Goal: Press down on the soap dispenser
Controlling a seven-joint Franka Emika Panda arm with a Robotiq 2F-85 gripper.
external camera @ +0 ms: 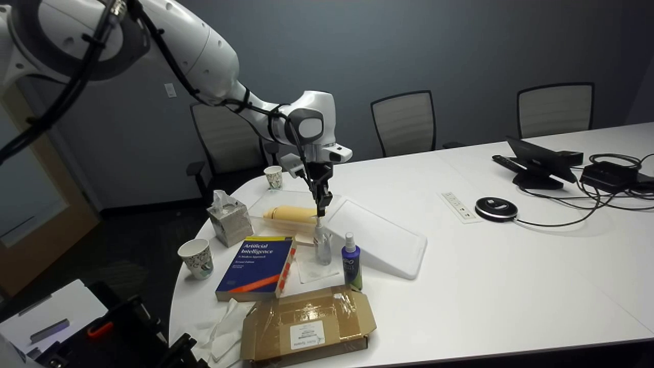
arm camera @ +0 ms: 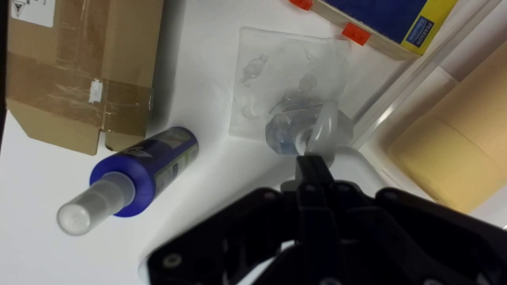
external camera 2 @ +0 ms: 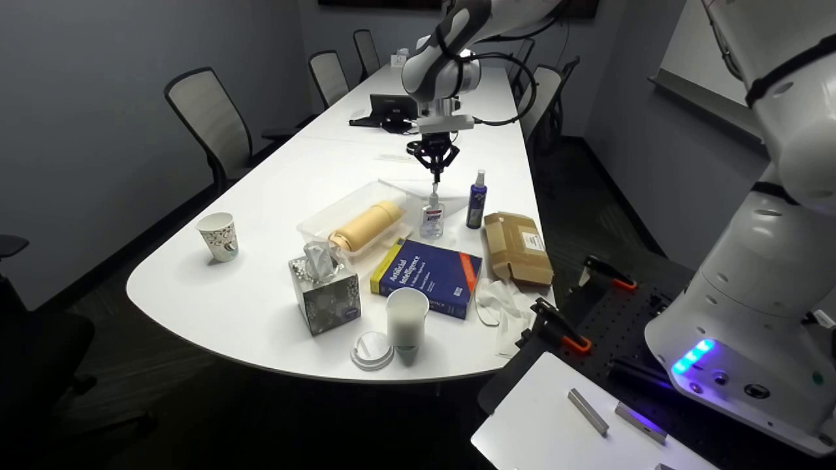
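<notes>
The soap dispenser is a small clear pump bottle with a whitish pump top. It stands upright on the table in both exterior views [external camera: 323,248] [external camera 2: 432,222]. In the wrist view the soap dispenser [arm camera: 287,128] stands beyond my fingertips, with its spout pointing away from them. My gripper points straight down over the pump in both exterior views [external camera: 321,210] [external camera 2: 437,176]. Its fingers are shut together with nothing between them. In the wrist view the gripper tips [arm camera: 315,160] overlap the near end of the pump head. I cannot tell whether they touch it.
A blue-violet spray bottle [external camera: 351,263] and a cardboard box [external camera: 309,327] stand close by. A blue book [external camera: 258,266] lies beside the dispenser. A clear bin [external camera 2: 313,225] holds a yellow-orange bottle [external camera 2: 366,225]. A white lid [external camera: 388,240], tissue box [external camera 2: 330,300] and paper cups [external camera 2: 219,236] are around.
</notes>
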